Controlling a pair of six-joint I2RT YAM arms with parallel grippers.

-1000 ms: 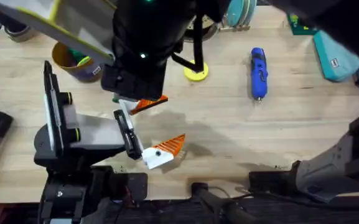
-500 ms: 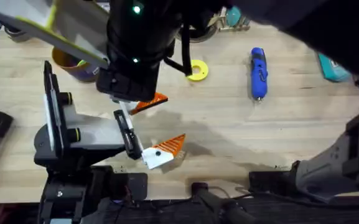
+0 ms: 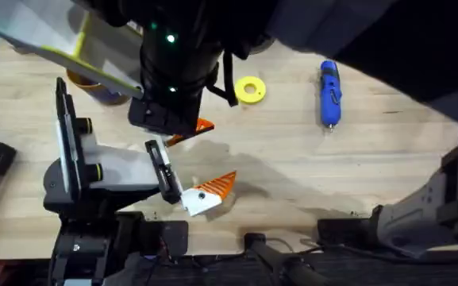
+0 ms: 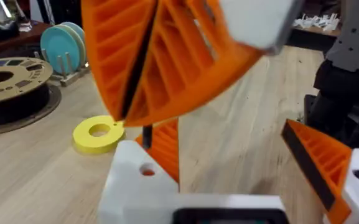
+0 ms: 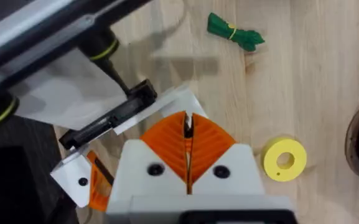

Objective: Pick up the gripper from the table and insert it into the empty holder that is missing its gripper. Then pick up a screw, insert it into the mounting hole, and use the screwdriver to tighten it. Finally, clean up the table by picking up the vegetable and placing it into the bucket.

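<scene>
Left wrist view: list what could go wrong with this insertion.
The screw seems pinched only by its end in the right arm's shut jaws, so it may twist or slip before seating in the mounting hole. It does not look clearly lined up with the mounting hole, so pushing down could jam it.

The table [image 3: 292,151] is pale, matt wood grain. The right gripper [image 5: 188,152] has ribbed orange plastic pads on smooth white plastic blocks. The screwdriver [image 3: 329,94] looks glossy blue plastic.
</scene>
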